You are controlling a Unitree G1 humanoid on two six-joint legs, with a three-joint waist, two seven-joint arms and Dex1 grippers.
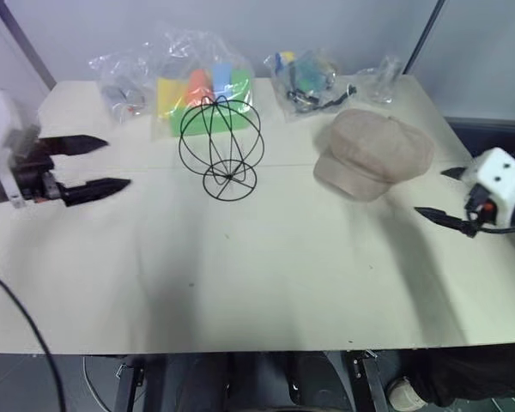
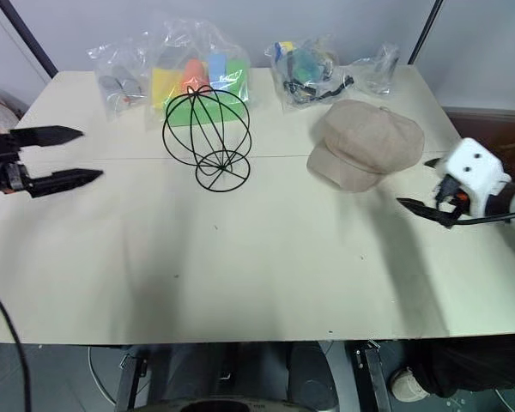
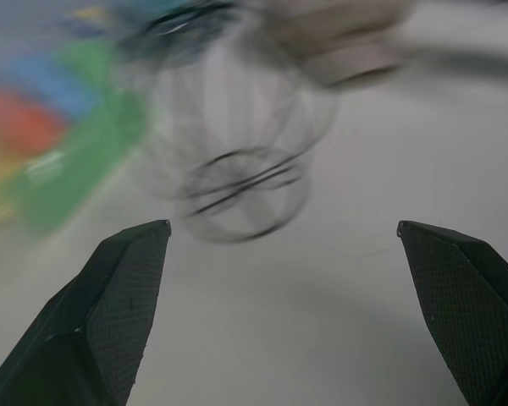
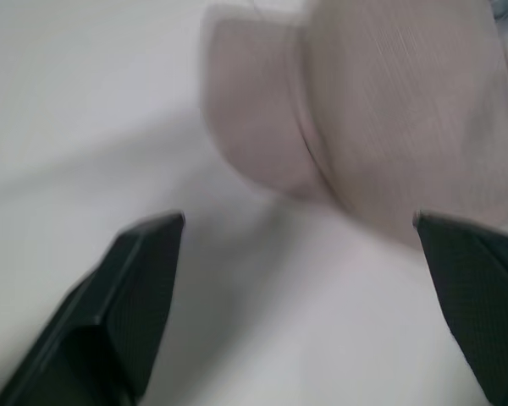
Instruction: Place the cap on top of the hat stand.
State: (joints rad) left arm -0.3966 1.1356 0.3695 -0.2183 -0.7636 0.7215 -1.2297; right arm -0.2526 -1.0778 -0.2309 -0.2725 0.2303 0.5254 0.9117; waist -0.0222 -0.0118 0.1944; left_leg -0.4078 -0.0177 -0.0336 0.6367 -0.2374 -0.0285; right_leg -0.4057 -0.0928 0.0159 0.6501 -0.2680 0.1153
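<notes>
Black-fingered left end effector point(image 1: 108, 162) and right end effector point(image 1: 432, 191) both spread wide, empty, touching nothing.

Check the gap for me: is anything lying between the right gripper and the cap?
Nothing. In the right eye view, only bare table separates the open right gripper from the cap; the right wrist view agrees.

Each arm ends in a blocky white wrist housing carrying two black, tapering, pointed fingers with finely textured inner faces. The left gripper point(image 1: 97, 163) has dark metal parts with small red details behind the fingers; the right gripper point(image 1: 439, 192) shows an orange-red spot and a thin black cable.
</notes>
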